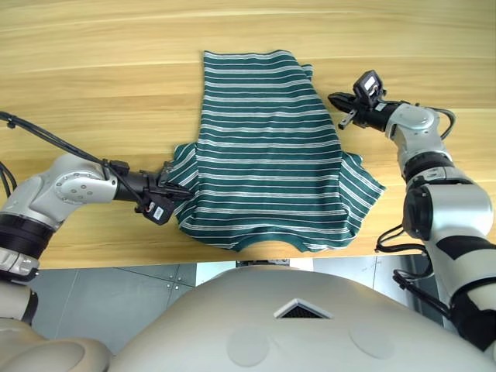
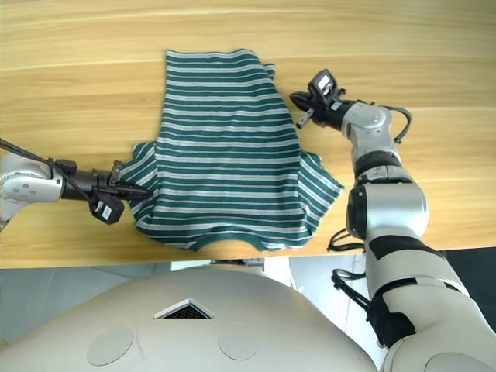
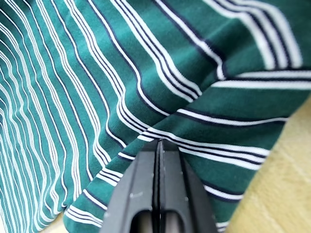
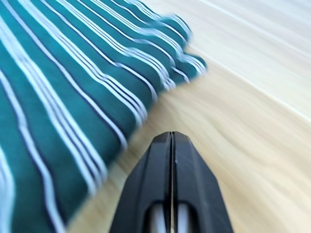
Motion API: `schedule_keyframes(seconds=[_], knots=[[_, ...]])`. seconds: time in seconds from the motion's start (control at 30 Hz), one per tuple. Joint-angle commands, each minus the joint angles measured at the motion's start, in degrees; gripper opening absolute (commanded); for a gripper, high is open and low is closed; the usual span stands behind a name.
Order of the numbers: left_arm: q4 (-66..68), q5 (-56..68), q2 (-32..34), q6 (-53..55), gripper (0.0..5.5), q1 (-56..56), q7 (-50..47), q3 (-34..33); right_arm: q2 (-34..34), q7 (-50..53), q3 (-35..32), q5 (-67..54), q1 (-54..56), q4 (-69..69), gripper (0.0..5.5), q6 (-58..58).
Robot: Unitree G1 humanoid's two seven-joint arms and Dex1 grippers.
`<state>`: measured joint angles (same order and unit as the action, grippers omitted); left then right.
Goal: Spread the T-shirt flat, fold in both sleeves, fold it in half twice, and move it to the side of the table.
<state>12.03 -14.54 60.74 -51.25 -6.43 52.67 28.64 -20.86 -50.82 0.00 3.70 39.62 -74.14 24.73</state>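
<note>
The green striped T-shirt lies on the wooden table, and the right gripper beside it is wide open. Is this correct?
Not quite: the right gripper is shut, as the right wrist view shows. It is beside the T-shirt on the wooden table.

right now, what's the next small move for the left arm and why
Probably keep the left gripper still and shut on the left sleeve, to steady the shirt while the right arm moves. The T-shirt already lies roughly flat on the table with both sleeves still out, and that gripper sits shut with its tip at the sleeve, apparently pinching the cloth.
</note>
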Motion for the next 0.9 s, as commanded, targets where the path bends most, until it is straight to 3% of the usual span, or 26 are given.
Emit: schedule_keyframes(seconds=[0.03, 0.27, 0.4, 0.67, 0.9], knots=[[5.4, -12.6, 0.0, 8.1, 0.0, 4.1, 4.5, 5.4, 3.1, -2.1, 3.6, 2.9, 1.7, 1.8, 0.02, 3.6], [5.2, -12.6, 0.0, 7.9, 0.0, 4.3, 4.3, 5.4, 5.4, -2.4, 7.1, 5.5, 0.3, 1.7, 0.02, 5.1], [4.9, -12.2, 0.0, 7.9, 0.0, 4.0, 4.7, 5.3, 5.2, 3.3, 11.7, 10.9, -0.6, 0.3, 0.02, 4.1], [6.8, -12.3, -0.7, 8.3, 0.0, 2.9, 4.5, 5.4, -0.5, 22.0, 17.7, 18.6, -0.1, -3.4, 0.02, -6.9], [20.5, -19.4, -3.2, 8.8, 0.0, -2.5, -1.4, 7.5, -6.2, 23.1, 17.5, 17.6, -2.3, -3.9, 0.02, -9.3]])
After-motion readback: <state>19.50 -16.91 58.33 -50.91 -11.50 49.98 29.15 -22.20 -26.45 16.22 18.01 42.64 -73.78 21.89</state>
